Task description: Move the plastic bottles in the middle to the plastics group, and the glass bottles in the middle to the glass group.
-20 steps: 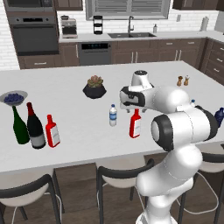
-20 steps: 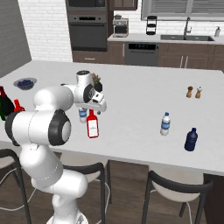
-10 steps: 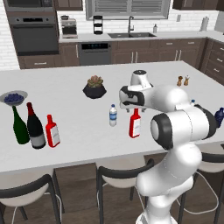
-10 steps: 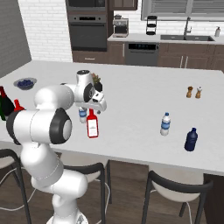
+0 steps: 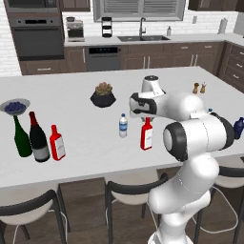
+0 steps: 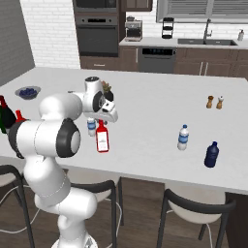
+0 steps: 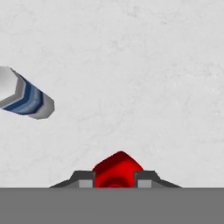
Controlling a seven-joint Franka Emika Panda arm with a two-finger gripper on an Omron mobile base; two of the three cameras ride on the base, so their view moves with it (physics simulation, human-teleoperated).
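The tool [image 7: 114, 178] is seen directly above a red flat-sided bottle [image 5: 147, 135], with its two fingertips [image 7: 84, 178] set on either side of the red cap [image 7: 117, 168]; whether the cap is actually clenched cannot be told. This bottle stands upright on the white kitchen counter [image 5: 86, 128]. Just beside the tool, a small clear water bottle [image 5: 123, 126] with a blue label stands upright. Well apart from the tool, a second red bottle [image 5: 56, 143] stands next to a dark wine bottle [image 5: 36, 139] and a green wine bottle [image 5: 20, 138].
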